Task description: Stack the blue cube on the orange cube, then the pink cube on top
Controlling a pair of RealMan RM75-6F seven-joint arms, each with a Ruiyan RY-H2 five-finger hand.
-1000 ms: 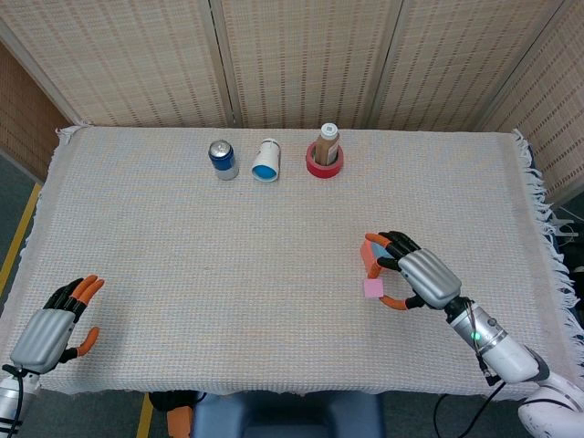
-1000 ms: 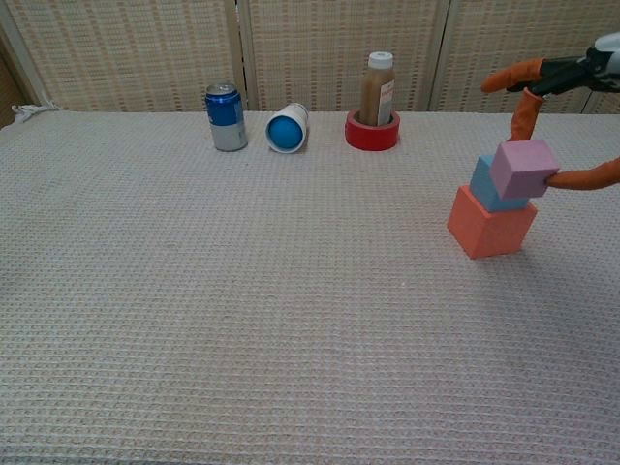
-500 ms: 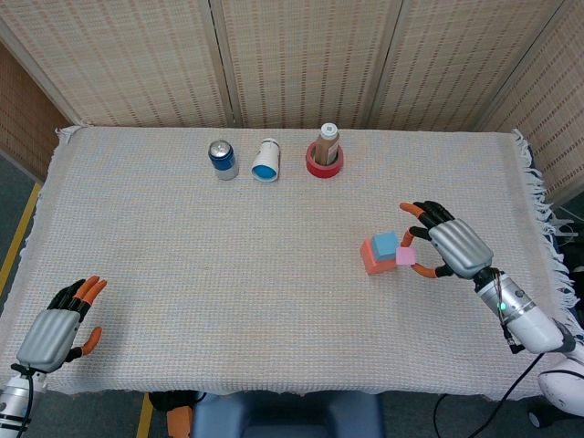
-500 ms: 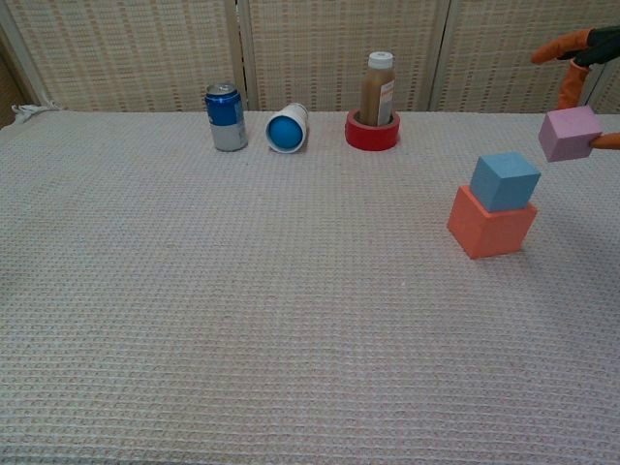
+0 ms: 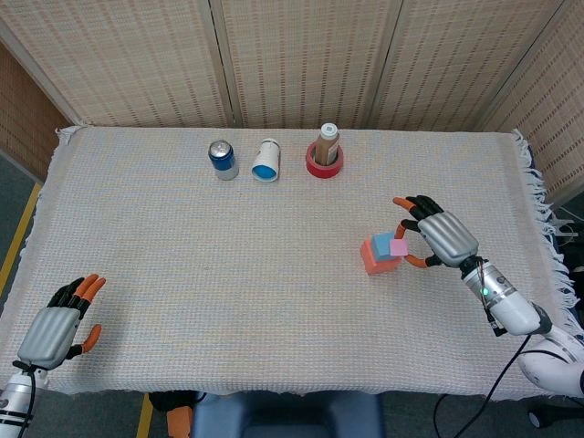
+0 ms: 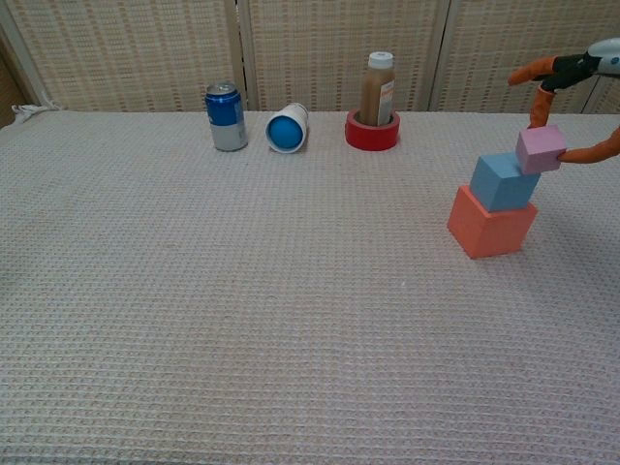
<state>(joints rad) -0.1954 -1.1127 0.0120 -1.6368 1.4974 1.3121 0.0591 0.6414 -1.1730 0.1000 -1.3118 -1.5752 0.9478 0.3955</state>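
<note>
Pink cube [image 6: 541, 148] was pinched between the orange-tipped fingers [image 6: 539, 95] of the right robot hand [image 5: 436, 235], at about 4 o'clock on the counter [image 5: 182, 274]. It hung at the upper right corner of the blue cube [image 6: 504, 181]; whether the two touched could not be told. The blue cube sat on the orange cube [image 6: 490, 224], turned a little relative to it. In the head view the pink cube [image 5: 398, 247] overlapped the right side of the blue cube [image 5: 382, 244], with the orange cube [image 5: 373, 260] showing beneath on the left.

The left robot hand [image 5: 57, 324] lay at about 8 o'clock near the counter's front edge, holding nothing, its fingers loosely apart.

Along the far edge, near 12 o'clock, stood a blue soda can [image 6: 227, 117], a white cup [image 6: 288, 128] on its side with its blue inside facing forward, and a brown bottle [image 6: 378, 89] upright inside a red tape roll [image 6: 372, 133].
</note>
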